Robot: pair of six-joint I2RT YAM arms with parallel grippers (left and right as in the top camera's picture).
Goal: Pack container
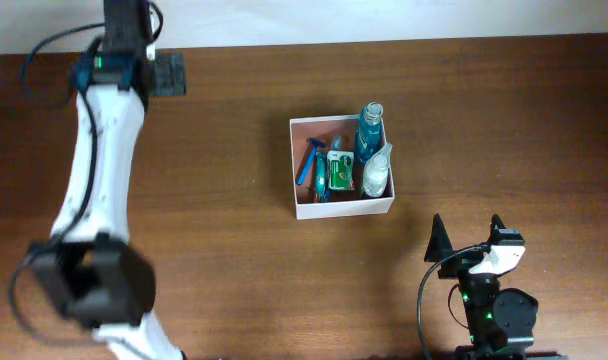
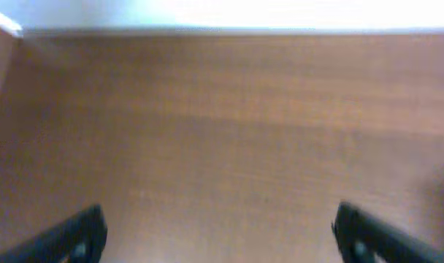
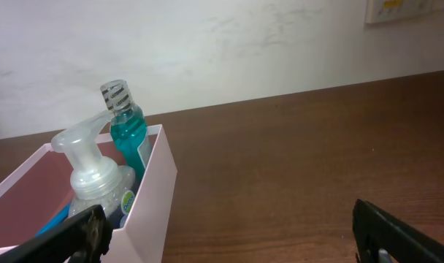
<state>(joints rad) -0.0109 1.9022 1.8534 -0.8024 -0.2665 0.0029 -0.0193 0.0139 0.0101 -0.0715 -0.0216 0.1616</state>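
The container (image 1: 300,165), a square white-walled box with a pinkish floor, sits mid-table. Inside it are a blue bottle (image 1: 369,133), a clear pump bottle (image 1: 378,172), a green packet (image 1: 340,170) and a blue razor (image 1: 309,160). The right wrist view shows the container's wall (image 3: 152,193), the blue bottle (image 3: 128,131) and the pump bottle (image 3: 94,175). My right gripper (image 1: 468,236) is open and empty, in front of and right of the container. My left gripper (image 2: 218,235) is open and empty over bare wood near the table's far left.
The left arm (image 1: 96,150) stretches along the table's left side from near edge to far edge. The right arm's base (image 1: 494,310) is at the near right edge. A white wall borders the table's far edge (image 1: 384,40).
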